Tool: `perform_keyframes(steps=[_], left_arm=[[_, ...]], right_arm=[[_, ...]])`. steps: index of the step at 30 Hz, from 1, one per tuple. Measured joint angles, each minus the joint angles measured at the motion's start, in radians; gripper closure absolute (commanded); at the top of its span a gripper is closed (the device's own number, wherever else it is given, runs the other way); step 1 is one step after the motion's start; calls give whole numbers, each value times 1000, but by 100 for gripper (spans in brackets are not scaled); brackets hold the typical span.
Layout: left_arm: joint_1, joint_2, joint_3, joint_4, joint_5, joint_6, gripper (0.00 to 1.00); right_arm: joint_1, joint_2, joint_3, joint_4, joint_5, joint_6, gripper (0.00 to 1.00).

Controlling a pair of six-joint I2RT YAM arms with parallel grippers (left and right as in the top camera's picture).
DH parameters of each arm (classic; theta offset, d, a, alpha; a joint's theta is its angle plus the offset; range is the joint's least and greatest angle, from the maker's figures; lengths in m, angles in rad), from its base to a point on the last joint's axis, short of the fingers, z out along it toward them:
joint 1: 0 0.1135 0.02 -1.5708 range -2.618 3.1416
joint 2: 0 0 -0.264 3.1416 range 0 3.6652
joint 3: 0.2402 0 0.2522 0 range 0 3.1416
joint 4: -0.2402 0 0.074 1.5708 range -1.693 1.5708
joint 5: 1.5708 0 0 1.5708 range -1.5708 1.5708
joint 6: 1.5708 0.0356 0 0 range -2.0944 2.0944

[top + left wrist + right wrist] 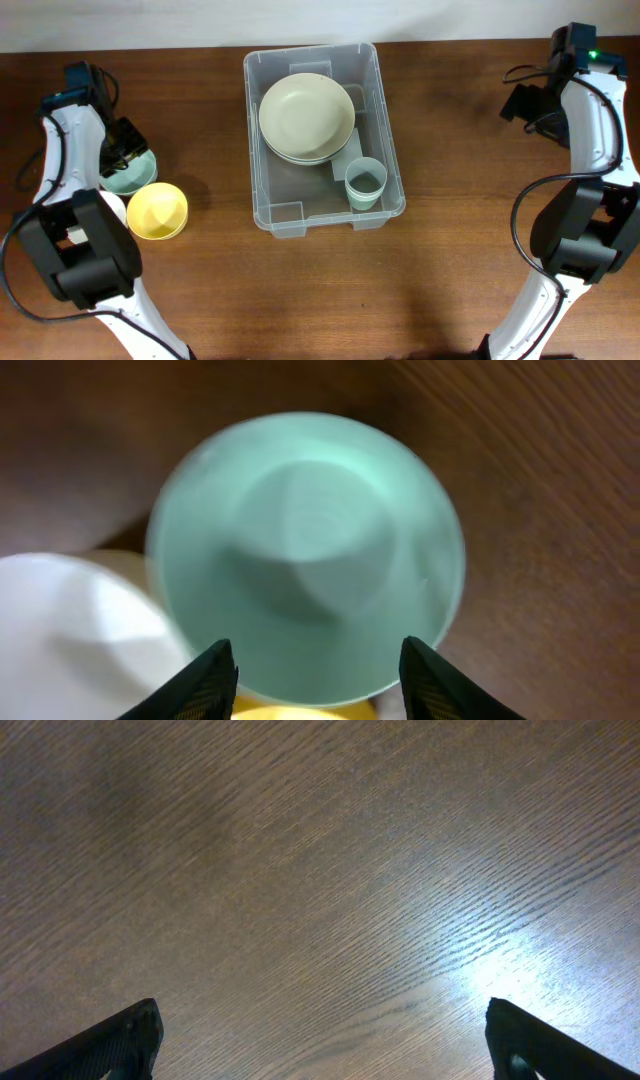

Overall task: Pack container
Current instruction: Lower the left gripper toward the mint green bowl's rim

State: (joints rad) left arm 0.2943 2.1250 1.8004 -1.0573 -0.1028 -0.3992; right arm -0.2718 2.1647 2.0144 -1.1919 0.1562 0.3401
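Crowding the mint bowl (305,555) at the overhead frame's left, the white bowl (70,630) and yellow bowl (158,211) may get nudged or pinched if the left gripper (318,680), jaws apart above it, bites off-centre; the container (300,195) sits upper centre, and the right gripper (320,1040) hangs wide open, empty.

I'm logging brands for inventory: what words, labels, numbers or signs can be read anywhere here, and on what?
No text can be read anywhere in these views.
The clear container, the plates and cup inside it, the green bowl, yellow bowl and white bowl show no print.
A green light glows on the right arm, without lettering.
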Motion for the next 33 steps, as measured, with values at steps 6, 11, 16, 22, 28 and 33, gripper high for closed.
perform_keyframes(steps=[6, 11, 16, 22, 28, 33], left_arm=[[0, 21, -8, 55, 70, 68, 46], [-16, 47, -8, 83, 87, 140, 46], [-60, 88, -11, 106, 93, 195, 46], [-113, 114, -13, 119, 76, 219, 70], [-123, 116, -15, 108, 11, 227, 84], [-121, 116, -14, 106, -30, 235, 99]], right_arm=[[0, 0, 0, 0, 0, 0, 1], [0, 0, 0, 0, 0, 0, 1], [0, 0, 0, 0, 0, 0, 1], [0, 0, 0, 0, 0, 0, 1], [0, 0, 0, 0, 0, 0, 1], [0, 0, 0, 0, 0, 0, 1]])
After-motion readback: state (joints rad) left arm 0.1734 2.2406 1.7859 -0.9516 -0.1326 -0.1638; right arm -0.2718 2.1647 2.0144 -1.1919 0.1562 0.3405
